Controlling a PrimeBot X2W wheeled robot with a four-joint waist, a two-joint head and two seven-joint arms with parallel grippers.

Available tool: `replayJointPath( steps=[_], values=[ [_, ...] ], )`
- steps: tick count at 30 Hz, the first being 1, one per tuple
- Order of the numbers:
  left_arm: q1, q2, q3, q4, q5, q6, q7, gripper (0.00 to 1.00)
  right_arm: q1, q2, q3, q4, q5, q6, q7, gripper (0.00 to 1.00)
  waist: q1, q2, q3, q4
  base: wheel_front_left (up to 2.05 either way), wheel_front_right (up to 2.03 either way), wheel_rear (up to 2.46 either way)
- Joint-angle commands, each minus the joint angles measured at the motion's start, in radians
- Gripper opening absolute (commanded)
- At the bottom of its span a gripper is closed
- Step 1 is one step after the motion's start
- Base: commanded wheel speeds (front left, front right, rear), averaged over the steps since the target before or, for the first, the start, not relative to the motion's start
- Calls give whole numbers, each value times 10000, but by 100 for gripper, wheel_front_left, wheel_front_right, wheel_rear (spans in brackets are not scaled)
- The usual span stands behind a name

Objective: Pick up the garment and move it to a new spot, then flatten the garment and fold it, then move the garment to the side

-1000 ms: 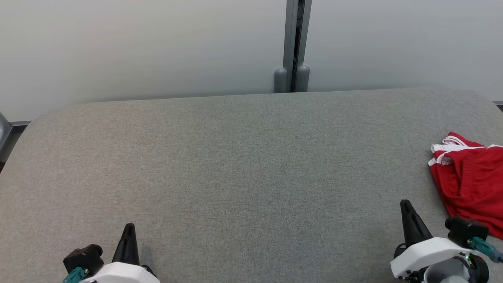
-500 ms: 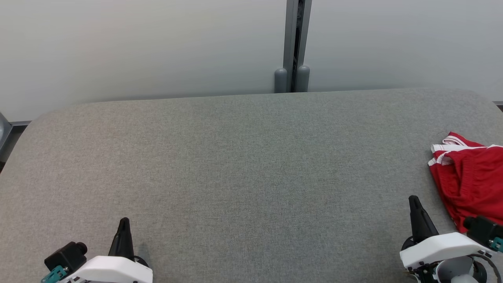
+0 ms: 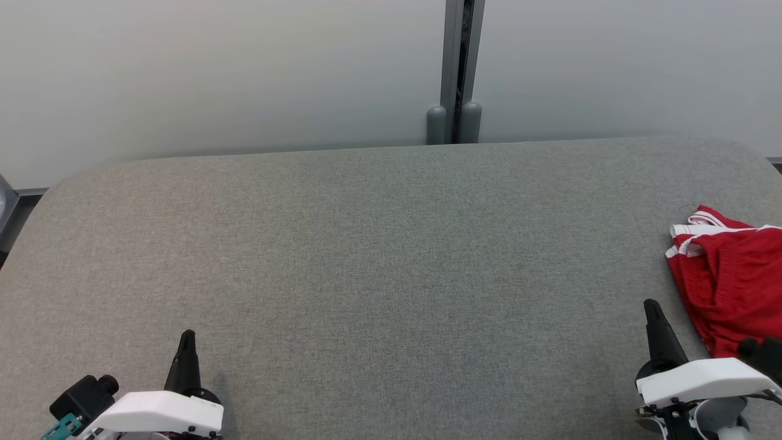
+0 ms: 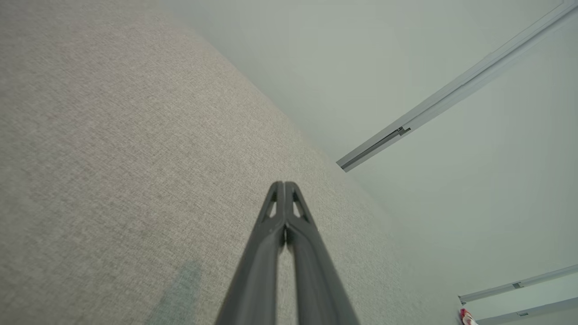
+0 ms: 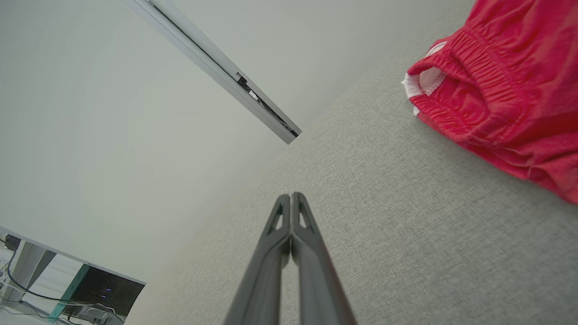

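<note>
**Item 1. Table** (image 3: 366, 244): grey woven cover, rounded far corners, spans most of head view. Bare across centre and left.

**Item 2. Wall panels** (image 3: 214, 73): pale, matte, two pcs behind the table's far edge.

**Item 3. Garment** (image 3: 727, 281): red w/ white trim and a gathered elastic band. Lies folded into a fairly flat bundle on the table at its right edge, about mid-depth. Head view's frame cuts off its right part. Right wrist view has it at upper right, band end facing the cam. Nothing touches it.

**Item 4. Right gripper** (image 3: 651, 304): lower right of head view, white housing, dark fingers pointing away from the robot. Fingers pressed together tip to tip and holding nothing, per right wrist view. Sits just left of the garment's near part. Grey cover shows betw. the two, so no contact.

**Item 5. Left gripper** (image 3: 187, 335): lower left of head view, same build. Jaws closed flat against each other and empty, per left wrist view. Over bare cover, well apart from the garment.

**Item 6. Metal upright** (image 3: 459, 61): grey, vertical, betw. the two panels, dark slot down its middle.

**Item 7. Rounded caps** (image 3: 436, 124): grey, qty 2, at the upright's foot, one each side.
</note>
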Motion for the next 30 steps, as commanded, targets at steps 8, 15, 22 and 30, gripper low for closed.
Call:
replayJointPath(
  steps=[8,15,22,30],
  values=[
    [-368,75,181,-307,-1070,-162,270,0,-18,-105,-136,-396,1138,1,306,0,0,-1,-1,1,0,0,0],
    [-413,82,270,-425,-1835,-258,477,0,24,-114,-217,-567,1962,1,517,0,0,-1,-2,2,0,0,0],
    [-442,89,360,-539,-2565,-348,673,0,73,-122,-295,-735,2734,1,719,0,0,-1,-3,3,0,0,0],
    [-489,95,452,-655,-3345,-441,897,0,123,-133,-371,-900,3556,1,932,0,0,-1,-4,4,0,0,0]
  ],
)
